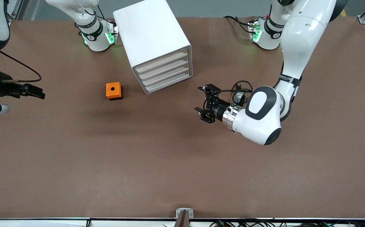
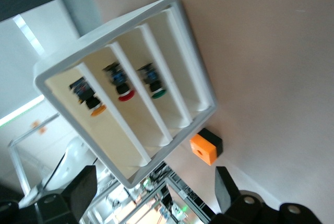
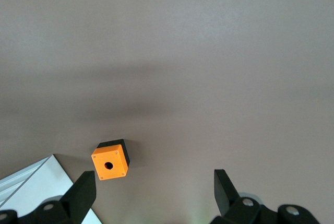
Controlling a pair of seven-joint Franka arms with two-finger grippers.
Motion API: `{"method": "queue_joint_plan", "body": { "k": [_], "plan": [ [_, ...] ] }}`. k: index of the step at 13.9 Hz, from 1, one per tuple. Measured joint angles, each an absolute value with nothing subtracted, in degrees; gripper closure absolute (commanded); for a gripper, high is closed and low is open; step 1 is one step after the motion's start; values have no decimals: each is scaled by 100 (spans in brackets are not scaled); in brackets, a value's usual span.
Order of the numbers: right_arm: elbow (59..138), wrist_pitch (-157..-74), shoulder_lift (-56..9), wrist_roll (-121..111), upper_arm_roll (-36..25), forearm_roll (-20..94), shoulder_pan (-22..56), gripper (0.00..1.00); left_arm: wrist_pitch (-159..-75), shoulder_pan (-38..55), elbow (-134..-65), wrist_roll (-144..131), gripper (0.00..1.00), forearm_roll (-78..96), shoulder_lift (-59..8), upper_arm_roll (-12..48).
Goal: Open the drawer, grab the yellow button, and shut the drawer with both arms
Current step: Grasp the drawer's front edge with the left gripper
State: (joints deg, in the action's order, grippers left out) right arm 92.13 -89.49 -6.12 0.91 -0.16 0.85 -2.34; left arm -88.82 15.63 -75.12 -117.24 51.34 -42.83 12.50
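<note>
My left end effector [image 1: 203,104] wide open, empty, facing cabinet [image 1: 157,44] front to reach top drawer [image 1: 162,62], open-fronted; orange-capped button [image 2: 90,98] inside. Right end effector [image 1: 36,91] open, empty, waiting near orange box [image 1: 113,90].

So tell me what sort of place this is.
Most likely a robotics lab test bench: two white arms bolted along a brown-covered table, loose cabling at its edge, and only a white drawer cabinet and an orange cube laid out.

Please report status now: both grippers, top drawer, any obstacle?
Left gripper open, facing cabinet front. Right gripper open, waiting at its table end. Top drawer open-fronted. Orange cube beside cabinet, not blocking.
</note>
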Motion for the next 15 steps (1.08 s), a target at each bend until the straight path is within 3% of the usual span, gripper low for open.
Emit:
{"method": "queue_joint_plan", "body": {
  "k": [4, 6, 10, 15],
  "plan": [
    [9157, -8964, -673, 91, -20, 85, -242, 0, -8710, 1757, -7510, -12596, 4, 5552, -4741, 1303],
    [9136, -8964, -674, 23, -19, 67, -243, 0, -8486, 1921, -7525, -12987, 13, 5733, -4851, 1312],
    [9131, -9058, -692, -289, 0, -53, -242, 0, -7913, 2176, -7720, -13533, 41, 6008, -4997, 1319],
    [9120, -9093, -696, -290, 5, -64, -242, 0, -7768, 2322, -8022, -13694, 49, 6009, -5002, 1326]
  ]
}}
